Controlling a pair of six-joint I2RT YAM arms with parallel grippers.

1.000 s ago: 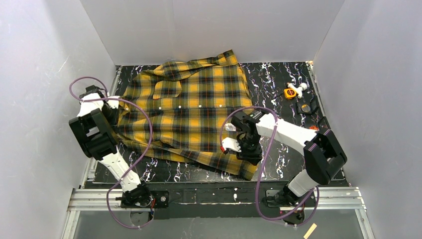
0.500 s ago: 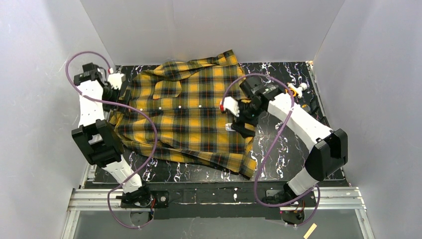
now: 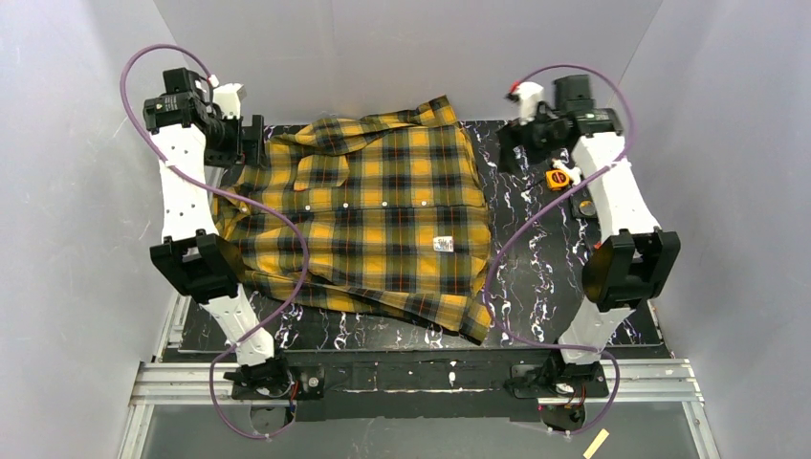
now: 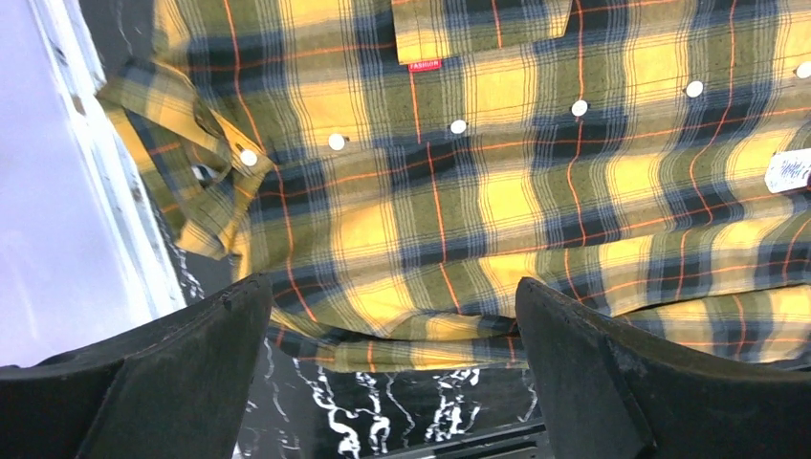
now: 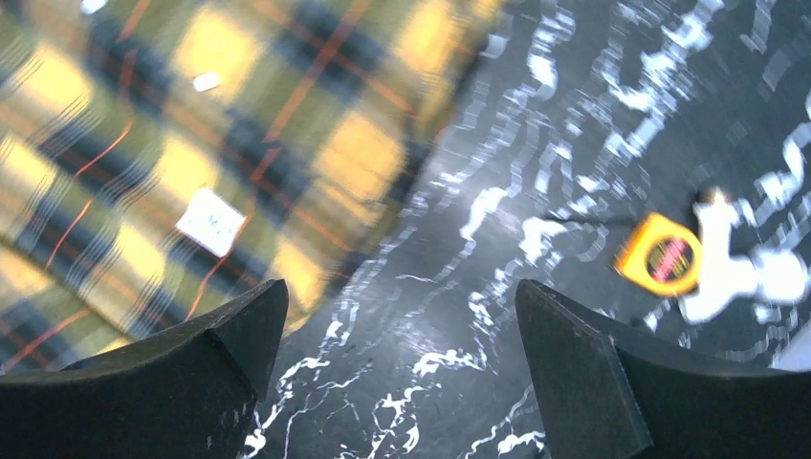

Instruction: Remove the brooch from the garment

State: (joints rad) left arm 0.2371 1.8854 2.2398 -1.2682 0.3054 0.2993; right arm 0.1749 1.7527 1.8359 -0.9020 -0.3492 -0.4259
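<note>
The garment, a yellow-and-black plaid shirt, lies spread flat on the black marbled table. A row of white snap buttons crosses it, and its small white label sits near the right hem. I cannot pick out the brooch for sure. A small blurred white spot on the plaid could be the brooch or a snap. My left gripper hangs open high over the shirt's left edge. My right gripper is open above bare table beside the shirt's right side. Neither holds anything.
An orange round item with a white irregular piece against it lies at the far right of the table. Small dark items lie just nearer. White walls enclose three sides, and a metal rail runs along the near edge.
Both arms lifted off the shirt and swung out to the far corners, the left to the back left, the right to the back right. Both grippers opened. The shirt stayed put.
</note>
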